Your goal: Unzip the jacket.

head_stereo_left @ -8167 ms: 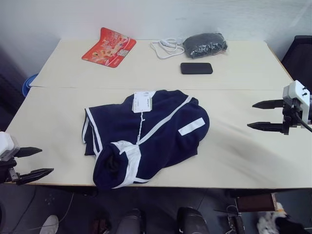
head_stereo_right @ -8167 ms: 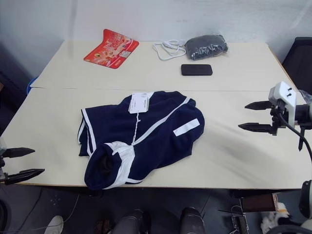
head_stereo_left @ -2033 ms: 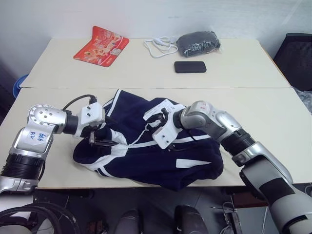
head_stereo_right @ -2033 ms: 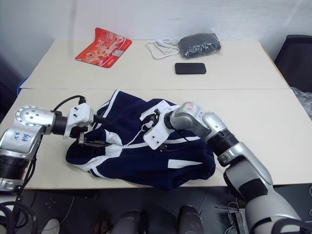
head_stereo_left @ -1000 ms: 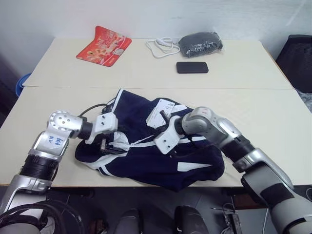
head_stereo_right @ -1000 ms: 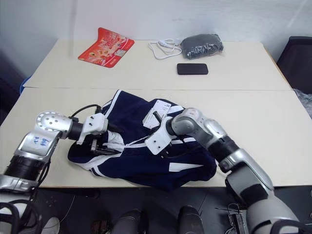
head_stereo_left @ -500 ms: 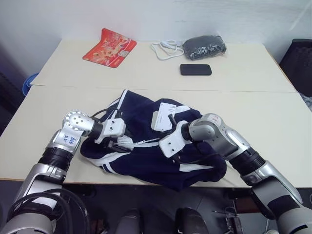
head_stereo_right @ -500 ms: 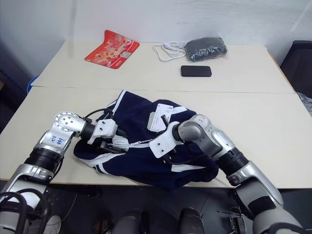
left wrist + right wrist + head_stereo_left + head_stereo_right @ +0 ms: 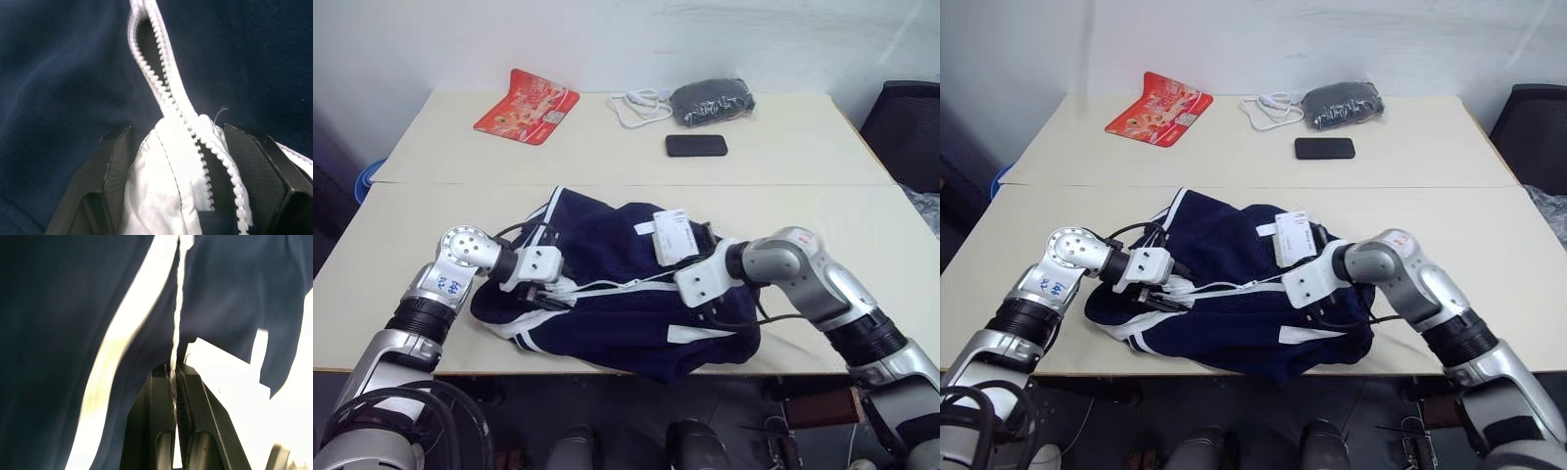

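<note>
Navy-blue fabric of the jacket [image 9: 617,294] lies bunched at the front edge of the pale table [image 9: 803,176], caught between the robot's two arms. On the jacket's left end, the left gripper [image 9: 178,161] has its black fingers [image 9: 110,161] spread either side of a white fold of collar, and the white zipper [image 9: 164,83] parts just beyond them into two rows of teeth. Whether those fingers press the cloth or merely flank it cannot be told. The right gripper [image 9: 175,382] is pressed together on the thin white cord tied to the zipper pull, its two fingers meeting with the cord pinched between them; in the head views it sits on the jacket's right half, beside the white paper tag [image 9: 674,235]. A white line of zipper runs across the garment from the left gripper to the pull, and the taut cord from there to the right gripper.

Behind the jacket, on the far table, lie a red printed packet [image 9: 527,106], a coiled white cable [image 9: 634,106], a dark grey bagged bundle [image 9: 710,100] and a black phone [image 9: 696,146]. A black chair [image 9: 906,132] stands at the right.
</note>
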You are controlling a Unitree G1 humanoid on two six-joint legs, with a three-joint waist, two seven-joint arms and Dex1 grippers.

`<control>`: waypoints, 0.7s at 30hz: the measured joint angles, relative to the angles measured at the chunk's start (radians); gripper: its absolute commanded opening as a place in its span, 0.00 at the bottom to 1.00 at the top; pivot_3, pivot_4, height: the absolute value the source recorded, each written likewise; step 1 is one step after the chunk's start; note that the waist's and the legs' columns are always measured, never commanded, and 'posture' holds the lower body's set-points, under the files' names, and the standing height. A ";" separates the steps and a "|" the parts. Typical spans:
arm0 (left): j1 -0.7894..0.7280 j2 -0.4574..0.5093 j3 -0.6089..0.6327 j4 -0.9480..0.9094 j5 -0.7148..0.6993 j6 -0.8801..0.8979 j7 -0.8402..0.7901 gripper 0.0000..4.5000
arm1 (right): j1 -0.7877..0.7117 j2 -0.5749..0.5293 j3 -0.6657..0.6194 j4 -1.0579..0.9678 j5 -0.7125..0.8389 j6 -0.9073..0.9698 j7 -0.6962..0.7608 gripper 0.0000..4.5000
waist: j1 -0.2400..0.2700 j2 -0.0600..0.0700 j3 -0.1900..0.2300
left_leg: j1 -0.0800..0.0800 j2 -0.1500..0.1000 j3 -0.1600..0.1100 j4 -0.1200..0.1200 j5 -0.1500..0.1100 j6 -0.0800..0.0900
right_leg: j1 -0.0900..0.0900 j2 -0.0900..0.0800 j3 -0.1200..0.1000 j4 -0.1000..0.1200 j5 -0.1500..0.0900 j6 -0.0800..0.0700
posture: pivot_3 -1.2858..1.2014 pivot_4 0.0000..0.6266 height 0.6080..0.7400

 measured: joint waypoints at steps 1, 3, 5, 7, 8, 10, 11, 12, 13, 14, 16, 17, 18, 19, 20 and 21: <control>0.002 0.000 0.000 0.000 0.000 -0.003 0.002 0.69 | 0.012 -0.017 -0.013 -0.002 0.002 0.000 -0.003 0.00 | 0.000 0.001 -0.001 | 0.000 0.000 0.000 0.000 0.000 0.000 | 0.000 0.000 0.000 0.000 0.000 0.000 | 0.52 0.24 1.00; 0.005 0.001 0.001 0.000 0.000 -0.004 0.004 0.69 | 0.028 -0.045 -0.031 -0.002 0.004 0.000 -0.007 0.00 | 0.000 0.002 -0.001 | 0.000 0.000 0.001 0.000 0.000 0.000 | 0.000 0.000 0.000 0.000 0.000 0.000 | 0.52 0.24 1.00; 0.006 0.001 0.002 0.000 0.000 -0.004 0.007 0.69 | 0.035 -0.076 -0.053 0.005 0.010 -0.005 -0.014 0.00 | 0.000 0.004 -0.002 | 0.000 0.000 0.001 -0.001 0.000 0.000 | 0.000 0.000 0.001 0.000 0.000 0.000 | 0.52 0.24 1.00; 0.008 0.001 0.002 0.000 0.000 -0.005 0.010 0.69 | 0.035 -0.112 -0.073 0.028 0.011 -0.013 -0.026 0.00 | 0.001 0.004 -0.003 | 0.000 0.000 0.001 -0.001 0.000 0.000 | 0.000 0.000 0.001 -0.001 0.000 0.000 | 0.52 0.24 1.00; 0.008 0.001 0.003 0.000 0.000 -0.005 0.011 0.69 | 0.035 -0.132 -0.088 0.048 0.011 -0.023 -0.034 0.00 | 0.001 0.004 -0.003 | 0.000 0.000 0.001 -0.001 0.000 0.000 | 0.000 0.000 0.001 -0.001 0.000 0.000 | 0.52 0.24 1.00; 0.008 0.002 0.003 0.000 0.000 -0.005 0.011 0.69 | 0.034 -0.172 -0.106 0.107 0.009 -0.047 -0.055 0.00 | 0.001 0.005 -0.003 | 0.000 0.000 0.002 -0.001 0.000 0.000 | 0.000 0.000 0.001 -0.001 0.000 0.000 | 0.52 0.24 1.00; 0.009 0.003 0.003 0.000 0.000 -0.005 0.012 0.69 | 0.033 -0.192 -0.113 0.147 0.007 -0.064 -0.067 0.00 | 0.001 0.005 -0.003 | 0.000 0.000 0.002 -0.001 0.000 0.000 | -0.001 0.000 0.001 -0.001 0.000 0.000 | 0.52 0.24 1.00; 0.009 0.003 0.003 0.000 0.000 -0.005 0.013 0.69 | 0.031 -0.220 -0.118 0.202 0.004 -0.088 -0.084 0.00 | 0.001 0.005 -0.003 | 0.000 0.000 0.004 -0.001 0.000 0.000 | -0.001 0.000 0.001 -0.001 0.000 0.000 | 0.52 0.24 1.00; 0.009 0.004 0.003 0.000 0.000 -0.005 0.013 0.69 | 0.024 -0.246 -0.121 0.259 -0.005 -0.113 -0.103 0.00 | 0.000 0.006 -0.004 | 0.000 0.000 0.006 -0.002 0.000 0.000 | -0.001 0.000 0.002 -0.001 0.000 0.000 | 0.52 0.24 1.00; 0.010 0.006 0.003 0.001 0.000 -0.005 0.013 0.69 | 0.011 -0.269 -0.123 0.323 -0.013 -0.137 -0.121 0.00 | 0.000 0.006 -0.004 | 0.001 0.000 0.007 -0.002 0.000 0.000 | -0.001 0.000 0.002 -0.001 0.000 0.000 | 0.52 0.24 1.00; 0.011 0.013 0.002 0.001 0.000 -0.005 0.013 0.69 | -0.019 -0.302 -0.124 0.434 -0.034 -0.176 -0.152 0.00 | -0.004 0.007 -0.005 | 0.001 0.000 0.010 -0.003 0.000 0.000 | -0.002 0.000 0.003 -0.002 0.000 0.000 | 0.52 0.24 1.00; 0.012 0.017 0.002 0.002 0.000 -0.006 0.012 0.69 | -0.046 -0.311 -0.122 0.499 -0.047 -0.204 -0.172 0.00 | -0.008 0.008 -0.005 | 0.002 0.000 0.011 -0.004 0.000 0.000 | -0.001 0.000 0.004 -0.002 0.000 0.000 | 0.52 0.24 1.00; 0.013 0.020 0.000 0.003 0.000 -0.006 0.012 0.69 | -0.079 -0.321 -0.119 0.568 -0.065 -0.228 -0.195 0.00 | -0.012 0.010 -0.006 | 0.003 0.000 0.013 -0.005 0.000 0.000 | -0.002 0.000 0.004 -0.002 0.000 0.000 | 0.52 0.24 1.00; 0.014 0.022 -0.001 0.005 0.000 -0.006 0.011 0.69 | -0.119 -0.326 -0.113 0.643 -0.088 -0.255 -0.223 0.00 | -0.016 0.012 -0.007 | 0.004 0.001 0.015 -0.006 0.000 0.000 | -0.002 0.000 0.005 -0.002 0.000 -0.001 | 0.52 0.24 1.00; 0.014 0.023 -0.002 0.006 0.000 -0.006 0.011 0.69 | -0.145 -0.328 -0.107 0.689 -0.103 -0.271 -0.242 0.00 | -0.018 0.012 -0.007 | 0.004 0.001 0.015 -0.006 0.000 0.000 | -0.002 0.000 0.005 -0.002 0.000 -0.001 | 0.52 0.24 1.00; 0.014 0.024 -0.002 0.007 0.000 -0.006 0.011 0.69 | -0.170 -0.328 -0.096 0.735 -0.122 -0.287 -0.264 0.00 | -0.019 0.013 -0.008 | 0.005 0.001 0.016 -0.007 0.000 0.000 | -0.001 0.000 0.006 -0.002 0.000 -0.001 | 0.52 0.24 1.00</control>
